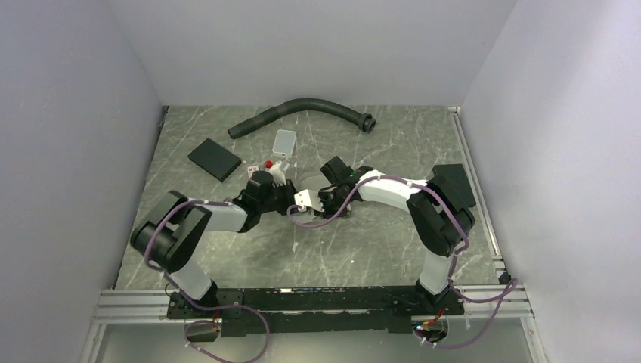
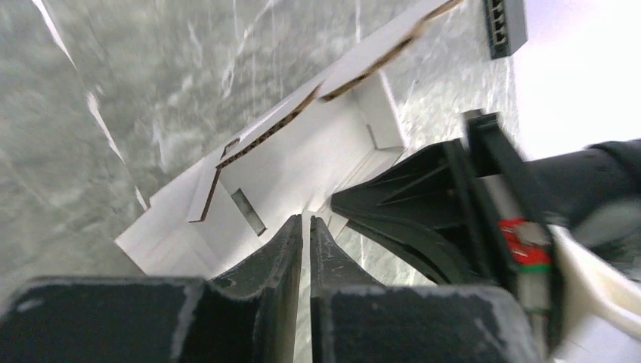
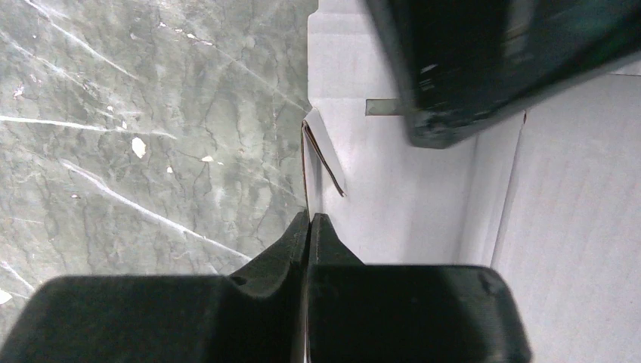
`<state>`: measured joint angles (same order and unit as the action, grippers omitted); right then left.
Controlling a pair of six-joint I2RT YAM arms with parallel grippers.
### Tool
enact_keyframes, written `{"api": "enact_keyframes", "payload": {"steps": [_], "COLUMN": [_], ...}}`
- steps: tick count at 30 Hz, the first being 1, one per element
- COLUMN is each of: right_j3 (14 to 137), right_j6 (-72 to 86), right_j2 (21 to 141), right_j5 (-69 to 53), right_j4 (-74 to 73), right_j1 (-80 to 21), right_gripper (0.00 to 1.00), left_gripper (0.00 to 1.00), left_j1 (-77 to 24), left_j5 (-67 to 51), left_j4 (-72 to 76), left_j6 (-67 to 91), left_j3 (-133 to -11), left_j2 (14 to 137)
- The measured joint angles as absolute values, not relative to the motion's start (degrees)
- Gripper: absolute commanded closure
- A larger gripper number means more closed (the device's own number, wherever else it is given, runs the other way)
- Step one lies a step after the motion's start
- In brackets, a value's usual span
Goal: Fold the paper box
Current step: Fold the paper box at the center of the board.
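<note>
The paper box (image 1: 304, 200) is a small white creased piece between the two gripper tips at the table's middle. In the left wrist view the paper box (image 2: 302, 151) shows as a white sheet with raised flaps and brown cut edges. My left gripper (image 2: 306, 220) has a narrow slit between its jaws, the tips just at the sheet's near edge, nothing clearly pinched. My right gripper (image 3: 309, 216) is shut on the thin upright edge of the paper box (image 3: 393, 189). The left gripper (image 1: 289, 195) and right gripper (image 1: 316, 201) face each other across the box.
A black corrugated hose (image 1: 302, 108) lies along the back of the marble table (image 1: 363, 249). A light grey rounded tile (image 1: 284, 141) and a black flat pad (image 1: 215, 159) sit behind the left arm. White walls close in both sides.
</note>
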<state>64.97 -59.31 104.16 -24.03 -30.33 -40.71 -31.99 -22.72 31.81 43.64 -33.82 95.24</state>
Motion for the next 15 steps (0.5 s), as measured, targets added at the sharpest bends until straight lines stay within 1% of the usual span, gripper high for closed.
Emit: {"api": "enact_keyframes", "payload": {"steps": [5,7,8,9,12,15], "right_j3": [65.0,65.0,65.0,65.0,65.0,65.0], "right_j6": [-59.3,-59.3,-59.4,-59.9,-59.9,-59.9], "right_j2": [104.2,104.2,104.2,104.2,104.2,104.2], "right_j5": [-24.1,-24.1,-24.1,-24.6,-24.5,-24.6], "right_j4": [-30.3,-30.3,-30.3,-30.4,-30.2,-30.2], "right_j1": [-40.7,-40.7,-40.7,-40.7,-40.9,-40.9], "right_gripper": [1.00,1.00,1.00,1.00,1.00,1.00], "left_gripper": [0.78,0.66,0.61,0.59,0.55,0.55], "left_j1": [-30.6,-30.6,-30.6,-30.6,-30.3,-31.0], "left_j5": [-21.9,-21.5,-21.5,-20.7,-20.1,-22.0], "left_j4": [29.9,29.7,30.0,30.8,36.4,41.4], "left_j6": [39.3,36.0,34.5,32.5,27.0,21.7], "left_j3": [-31.9,-29.5,-28.0,-26.0,-17.9,-11.6], "left_j2": [85.3,79.4,76.8,74.1,68.7,68.3]}}
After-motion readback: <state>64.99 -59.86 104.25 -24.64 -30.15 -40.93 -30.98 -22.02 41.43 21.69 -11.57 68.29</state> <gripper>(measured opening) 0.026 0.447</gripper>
